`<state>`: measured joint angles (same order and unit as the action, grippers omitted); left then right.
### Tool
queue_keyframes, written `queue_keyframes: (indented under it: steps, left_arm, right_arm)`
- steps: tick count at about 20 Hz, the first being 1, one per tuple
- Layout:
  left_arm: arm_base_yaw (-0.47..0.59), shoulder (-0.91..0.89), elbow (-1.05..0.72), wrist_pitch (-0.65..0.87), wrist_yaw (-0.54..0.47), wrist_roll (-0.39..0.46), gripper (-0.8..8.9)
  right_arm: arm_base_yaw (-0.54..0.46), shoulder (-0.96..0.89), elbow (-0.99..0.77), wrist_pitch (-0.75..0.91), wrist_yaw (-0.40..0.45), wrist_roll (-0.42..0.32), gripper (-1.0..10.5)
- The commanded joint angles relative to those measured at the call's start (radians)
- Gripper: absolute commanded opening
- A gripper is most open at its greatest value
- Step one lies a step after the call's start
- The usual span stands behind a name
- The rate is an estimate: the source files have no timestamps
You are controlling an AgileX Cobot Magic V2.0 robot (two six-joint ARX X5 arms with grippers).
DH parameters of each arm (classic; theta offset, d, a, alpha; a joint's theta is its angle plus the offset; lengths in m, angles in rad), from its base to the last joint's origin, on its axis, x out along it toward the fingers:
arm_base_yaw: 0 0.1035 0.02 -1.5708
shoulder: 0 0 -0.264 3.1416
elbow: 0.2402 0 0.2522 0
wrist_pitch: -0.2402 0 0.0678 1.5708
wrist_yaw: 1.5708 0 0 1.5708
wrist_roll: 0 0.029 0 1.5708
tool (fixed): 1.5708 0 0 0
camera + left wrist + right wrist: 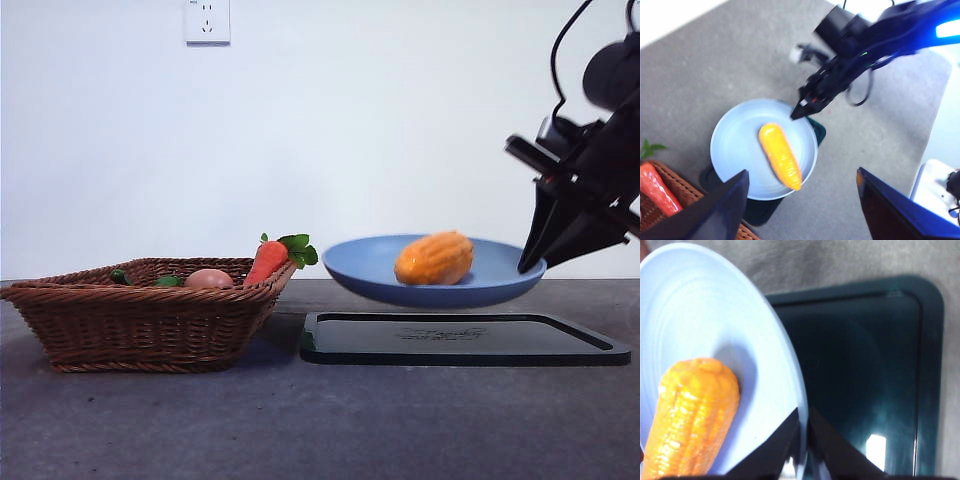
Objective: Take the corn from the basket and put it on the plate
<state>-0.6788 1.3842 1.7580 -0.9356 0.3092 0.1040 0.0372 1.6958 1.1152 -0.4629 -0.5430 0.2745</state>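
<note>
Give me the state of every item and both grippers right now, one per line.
corn: lying on the plate.
plate: lifted above the tray, gripped at its rim.
right gripper: shut on the plate's rim.
left gripper: open, empty, above the plate.
carrot: leaning on the basket rim.
tray: flat on the table, bare.

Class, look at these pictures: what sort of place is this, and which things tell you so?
Probably a robot lab tabletop: toy corn on a plate held up by the right end effector, a plain white wall, a grey table.
</note>
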Motion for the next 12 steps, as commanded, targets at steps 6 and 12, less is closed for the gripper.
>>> queue_keyframes:
  steps: [6, 12]
  left_arm:
    - [-0.006, -0.027, 0.021, -0.014, -0.002, -0.027, 3.52]
    - [-0.007, -0.027, 0.021, -0.018, -0.002, -0.042, 3.51]
  right_arm:
    - [-0.002, 0.127, 0.044, 0.06, 0.002, -0.047, 0.0]
    - [0.0, 0.128, 0.044, 0.037, 0.057, -0.082, 0.0]
